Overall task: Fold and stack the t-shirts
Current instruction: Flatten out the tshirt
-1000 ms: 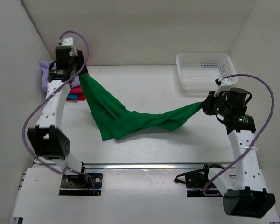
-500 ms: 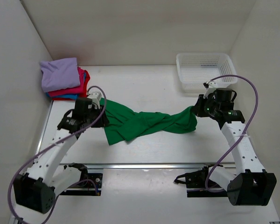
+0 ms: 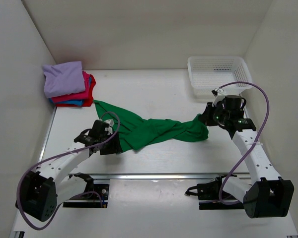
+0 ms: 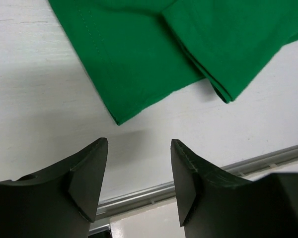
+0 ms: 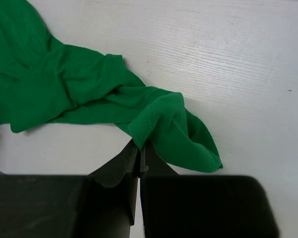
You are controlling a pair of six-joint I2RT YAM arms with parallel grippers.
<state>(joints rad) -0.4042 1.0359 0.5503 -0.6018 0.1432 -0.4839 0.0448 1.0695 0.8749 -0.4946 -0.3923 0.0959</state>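
A bright green t-shirt [image 3: 149,130] lies twisted across the middle of the table. Its left part is spread flat and its right end is bunched. My left gripper [image 3: 112,145] hovers open just off the shirt's near-left corner. In the left wrist view the left gripper [image 4: 138,148] has nothing between its fingers, and the green t-shirt [image 4: 154,44] has its corner a little beyond the tips. My right gripper [image 3: 204,119] is shut on the shirt's right end. The right wrist view shows the right gripper [image 5: 139,151] pinching a fold of the green t-shirt [image 5: 89,94]. Folded t-shirts [image 3: 65,79] are stacked at the back left, lavender on top of pink-red and blue.
A white mesh basket [image 3: 216,74] stands at the back right, just behind the right arm. A metal rail [image 3: 154,175] runs along the table's near edge, close to the left gripper. White walls enclose the table on the left, back and right.
My left gripper came from beside the back-left stack toward the near edge, still open. The shirt's left end now lies flat. The right gripper kept its hold and shifted slightly left.
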